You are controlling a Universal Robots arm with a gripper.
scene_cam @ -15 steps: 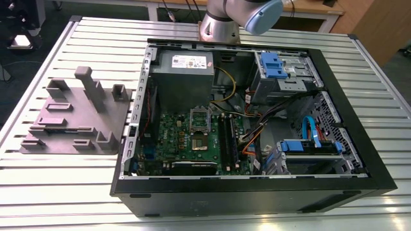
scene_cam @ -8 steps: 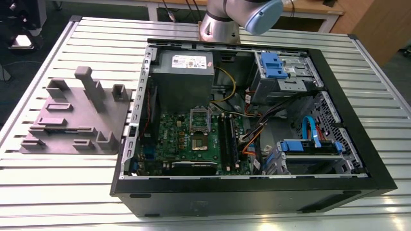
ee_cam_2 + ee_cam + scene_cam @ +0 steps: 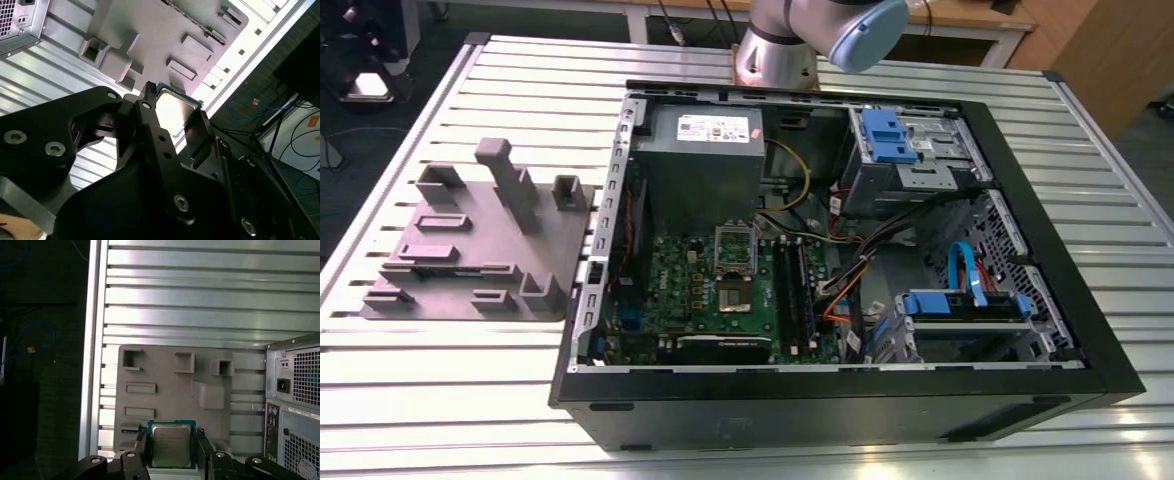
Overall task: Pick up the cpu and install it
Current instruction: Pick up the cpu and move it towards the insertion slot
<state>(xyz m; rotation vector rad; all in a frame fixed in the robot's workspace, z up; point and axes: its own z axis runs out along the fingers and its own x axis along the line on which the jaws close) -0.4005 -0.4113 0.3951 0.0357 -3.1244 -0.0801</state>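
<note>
The cpu (image 3: 171, 445), a small square chip with a silvery top and green rim, sits between my gripper's (image 3: 171, 452) two black fingers (image 3: 141, 450), which are shut on its opposite edges. In the second wrist view the cpu (image 3: 172, 106) shows tilted in the same grip of the gripper (image 3: 175, 125). It hangs in the air, with the grey fixture plate (image 3: 170, 385) and the slatted table far below it. In the exterior view the motherboard's socket (image 3: 734, 262) lies in the open computer case (image 3: 1067, 250), its frame a silver rectangle.
The grey fixture plate (image 3: 480, 240) with raised blocks lies on the slatted metal table (image 3: 454, 400) at the exterior view's left of the case. The arm's base (image 3: 781, 50) stands behind the case. Inside are a grey power supply (image 3: 700, 150), drive bays with blue clips (image 3: 887, 135) and cables.
</note>
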